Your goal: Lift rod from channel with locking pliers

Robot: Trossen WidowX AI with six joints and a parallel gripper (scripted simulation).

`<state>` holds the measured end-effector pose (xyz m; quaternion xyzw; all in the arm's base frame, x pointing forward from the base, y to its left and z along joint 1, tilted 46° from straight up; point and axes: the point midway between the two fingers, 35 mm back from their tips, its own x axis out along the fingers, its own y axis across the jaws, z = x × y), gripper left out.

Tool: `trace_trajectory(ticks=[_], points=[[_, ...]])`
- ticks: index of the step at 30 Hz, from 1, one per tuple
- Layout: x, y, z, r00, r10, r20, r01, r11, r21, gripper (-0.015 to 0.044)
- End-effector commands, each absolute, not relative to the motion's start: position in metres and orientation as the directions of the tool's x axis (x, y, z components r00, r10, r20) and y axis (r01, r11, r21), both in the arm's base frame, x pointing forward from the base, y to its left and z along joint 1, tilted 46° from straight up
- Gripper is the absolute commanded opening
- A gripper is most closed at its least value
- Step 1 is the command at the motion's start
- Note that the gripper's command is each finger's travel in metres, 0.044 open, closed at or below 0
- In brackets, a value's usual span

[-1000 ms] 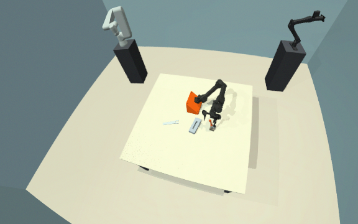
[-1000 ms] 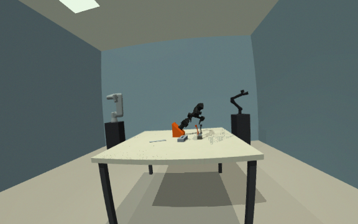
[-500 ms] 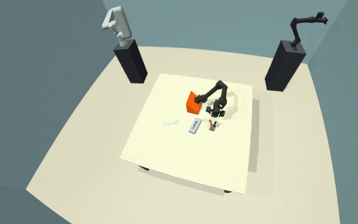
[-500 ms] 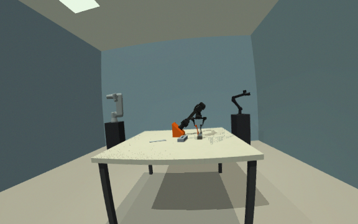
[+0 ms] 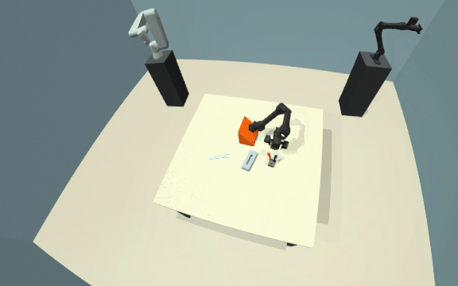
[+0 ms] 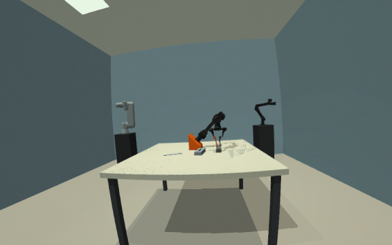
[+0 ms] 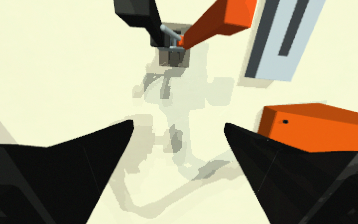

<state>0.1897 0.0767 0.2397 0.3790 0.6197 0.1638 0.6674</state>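
The gripper (image 5: pixel 277 148) (image 6: pixel 218 133) (image 7: pixel 179 125) is spread, holding nothing; the pliers (image 5: pixel 270 157) (image 6: pixel 216 141) (image 7: pixel 202 34) stand in their holster (image 5: pixel 271 164) (image 6: pixel 218 150) (image 7: pixel 174 59), top centre of the wrist view. Descending off-centre could knock a splayed handle.

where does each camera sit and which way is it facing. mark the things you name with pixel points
Top: high above the table (image 5: pixel 229 191) (image 6: pixel 196 167), looking steeply down; whole arm shows.
Exterior: beyond the table's near edge, facing across it to the back wall; arm and open jaws show.
Wrist: on the arm's wrist, looking down at the locking pliers (image 5: pixel 269 156) (image 6: pixel 216 141) (image 7: pixel 235 17); both jaw tips show.
Top and exterior share the table and grey channel block (image 5: pixel 246 164) (image 6: pixel 199 152) (image 7: pixel 275 60).
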Motion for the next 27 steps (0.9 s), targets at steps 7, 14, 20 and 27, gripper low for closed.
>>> trace_trajectory(ticks=[7,14,20,27], points=[[0.222,0.072,0.234,0.178,0.692,-0.7,0.254,0.655,0.712,0.044],[0.233,0.07,0.232,0.179,0.691,-0.7,0.253,0.655,0.712,0.044],[0.239,0.068,0.232,0.179,0.691,-0.7,0.254,0.655,0.712,0.044],[0.265,0.059,0.23,0.18,0.691,-0.7,0.253,0.655,0.712,0.044]])
